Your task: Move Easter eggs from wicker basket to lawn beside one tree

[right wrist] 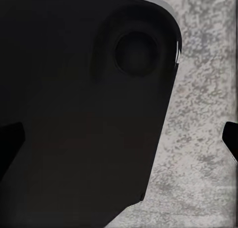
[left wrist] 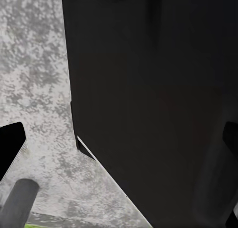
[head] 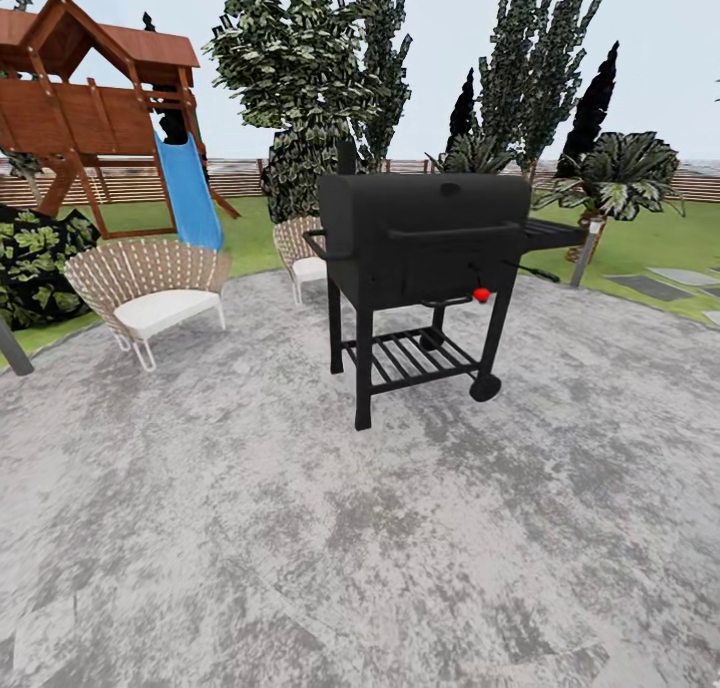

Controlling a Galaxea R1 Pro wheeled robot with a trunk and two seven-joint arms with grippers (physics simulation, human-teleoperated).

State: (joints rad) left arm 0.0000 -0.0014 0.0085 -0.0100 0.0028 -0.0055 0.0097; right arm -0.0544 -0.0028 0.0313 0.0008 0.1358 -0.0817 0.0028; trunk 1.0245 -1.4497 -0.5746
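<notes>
You are facing a black barbecue grill [head: 425,258] standing on the mottled grey paved patio [head: 300,528], with two wicker chairs [head: 150,288] to its left and a wooden play set with a blue slide [head: 188,193] behind them. The Easter eggs and the wicker basket are not turning up anywhere ahead of you, so no bearing from either claw to the basket can be given; which arm is nearer cannot be told.

The lawn [head: 660,238] is lying beyond the patio edge, past the grill to the right and behind the chairs, up to the slatted fence [head: 240,176]. Leafy trees [head: 300,78] are rising behind the grill.

Both wrist cameras are looking down at grey paving past dark robot bodywork. Dark finger edges are showing at the picture sides, yet whether either claw is apart or together cannot be told.

In my judgement you are needing to turn or drive off the patio to find the basket.
</notes>
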